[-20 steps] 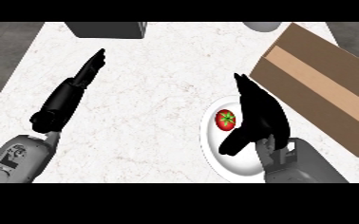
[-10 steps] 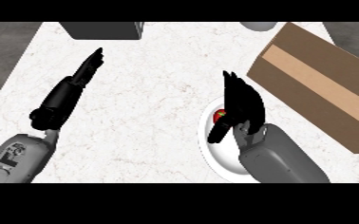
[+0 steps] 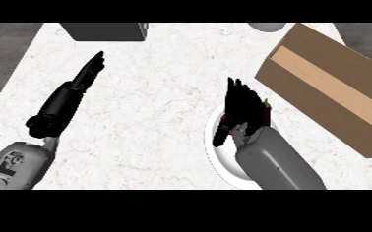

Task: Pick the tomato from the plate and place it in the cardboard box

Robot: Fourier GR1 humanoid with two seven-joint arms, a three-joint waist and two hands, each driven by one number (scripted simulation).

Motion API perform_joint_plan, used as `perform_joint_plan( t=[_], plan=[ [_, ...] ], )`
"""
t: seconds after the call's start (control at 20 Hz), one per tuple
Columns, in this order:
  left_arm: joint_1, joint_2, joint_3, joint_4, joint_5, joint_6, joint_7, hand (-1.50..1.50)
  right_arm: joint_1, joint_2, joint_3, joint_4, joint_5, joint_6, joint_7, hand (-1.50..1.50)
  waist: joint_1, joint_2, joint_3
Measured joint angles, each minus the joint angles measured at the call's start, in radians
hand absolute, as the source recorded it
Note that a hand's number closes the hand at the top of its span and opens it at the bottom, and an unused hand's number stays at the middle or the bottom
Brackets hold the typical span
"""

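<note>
Right hand (image 3: 243, 109) is curling down over the plate (image 3: 216, 150), grasping the tomato (image 3: 234, 130), which is showing only as a red sliver beneath the fingers. Cardboard box (image 3: 320, 86) is lying just right of that hand. Left hand (image 3: 81, 78) is resting released, fingers straight, far to its left.

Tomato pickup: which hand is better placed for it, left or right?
Right. The right hand is over the plate, fingers curled down where a sliver of red tomato shows, and the box lies on that side. The left hand rests open far across the counter.
</note>
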Motion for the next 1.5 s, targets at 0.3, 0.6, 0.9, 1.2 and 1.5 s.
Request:
perform_joint_plan(
  t=[0.3,0.6,0.9,1.2,1.5],
  plan=[
    [0.035,-0.007,0.019,-0.02,-0.015,-0.018,-0.007,0.0,0.038,0.026,-0.026,0.042,0.058,0.006,-0.027,-1.5,0.0,0.0,0.0],
    [0.028,-0.034,0.048,-0.029,-0.044,-0.037,0.018,0.0,0.05,0.07,-0.078,0.084,0.096,0.004,-0.07,-1.5,-0.002,0.001,0.001],
    [0.037,-0.058,0.067,-0.037,-0.065,-0.057,0.027,0.0,0.067,0.106,-0.095,0.142,0.138,-0.003,-0.073,-1.5,-0.001,0.001,0.001],
    [0.048,-0.083,0.089,-0.032,-0.098,-0.076,0.014,0.0,0.108,0.097,-0.127,0.168,0.175,-0.004,-0.099,-1.5,-0.002,0.001,0.001],
    [0.044,-0.109,0.135,-0.045,-0.121,-0.127,0.039,0.0,0.125,0.104,-0.15,0.195,0.195,-0.01,-0.157,1.5,0.0,-0.001,0.0]
  ],
)
